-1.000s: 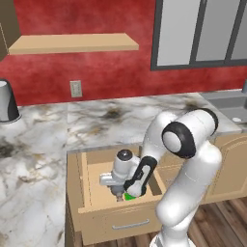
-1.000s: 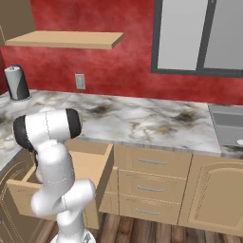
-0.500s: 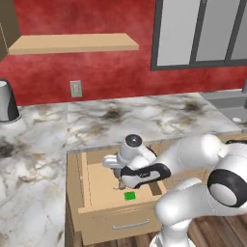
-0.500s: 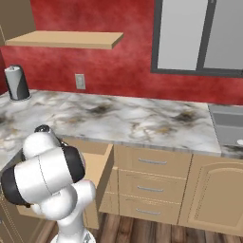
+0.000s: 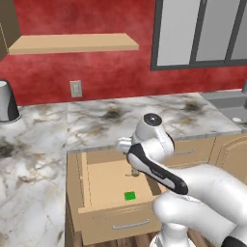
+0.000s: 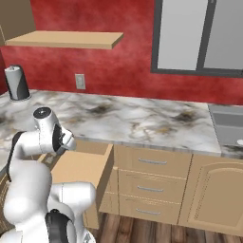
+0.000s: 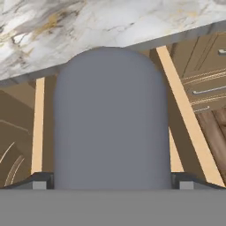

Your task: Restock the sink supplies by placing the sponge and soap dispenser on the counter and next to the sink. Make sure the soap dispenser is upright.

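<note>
Now the gripper [image 7: 113,184] clamps one soap dispenser [image 7: 112,119]; one sponge [image 5: 129,195] lies in the drawer [image 5: 103,183].

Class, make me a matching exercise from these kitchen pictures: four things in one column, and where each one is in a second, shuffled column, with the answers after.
Things:
1. sponge
2. soap dispenser
3. silver-grey canister
4. sink

Places:
A. standing on the counter near the left wall
B. set into the counter under the window
C. lying on the floor of the open drawer
D. held between the fingers of the hand

Pairs: 1-C, 2-D, 3-A, 4-B
</note>
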Controlling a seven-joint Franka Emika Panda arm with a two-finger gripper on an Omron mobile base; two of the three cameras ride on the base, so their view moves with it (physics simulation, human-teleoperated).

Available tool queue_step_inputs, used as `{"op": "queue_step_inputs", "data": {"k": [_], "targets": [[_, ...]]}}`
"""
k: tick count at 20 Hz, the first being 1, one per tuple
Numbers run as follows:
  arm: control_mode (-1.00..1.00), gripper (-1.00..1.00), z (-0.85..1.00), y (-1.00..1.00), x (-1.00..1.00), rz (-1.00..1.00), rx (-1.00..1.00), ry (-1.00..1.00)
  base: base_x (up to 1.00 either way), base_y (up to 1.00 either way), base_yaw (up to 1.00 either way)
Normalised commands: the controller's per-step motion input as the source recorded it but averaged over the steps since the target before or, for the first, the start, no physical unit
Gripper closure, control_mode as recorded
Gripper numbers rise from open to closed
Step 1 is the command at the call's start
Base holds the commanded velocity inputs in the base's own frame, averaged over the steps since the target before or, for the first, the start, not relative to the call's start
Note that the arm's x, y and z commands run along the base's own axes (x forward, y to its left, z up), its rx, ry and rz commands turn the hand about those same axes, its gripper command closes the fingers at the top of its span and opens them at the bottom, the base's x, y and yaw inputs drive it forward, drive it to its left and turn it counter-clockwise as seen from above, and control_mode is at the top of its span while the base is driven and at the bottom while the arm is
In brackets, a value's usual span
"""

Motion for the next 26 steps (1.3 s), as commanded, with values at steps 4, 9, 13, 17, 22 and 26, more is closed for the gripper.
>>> {"op": "queue_step_inputs", "data": {"k": [4, 9, 13, 17, 22, 26], "targets": [[-1.0, 1.0, 0.49, -0.27, -0.13, -0.06, 0.0, 0.2, 0.0, 0.0, 0.0], [-1.0, 1.0, -0.12, -0.01, 0.03, -0.02, 0.0, 0.18, 0.0, 0.0, 0.0], [1.0, 1.0, -0.06, 0.0, -0.06, 0.0, 0.0, -0.02, -0.25, -0.28, -0.17], [1.0, 1.0, 0.0, 0.0, 0.0, 0.0, 0.0, 0.0, -0.4, -0.83, -0.62], [1.0, 1.0, 0.0, 0.0, 0.0, 0.0, 0.0, 0.0, -0.01, -0.96, -0.62], [1.0, 1.0, 0.0, 0.0, 0.0, 0.0, 0.0, 0.0, 0.67, -0.98, -0.22]]}}
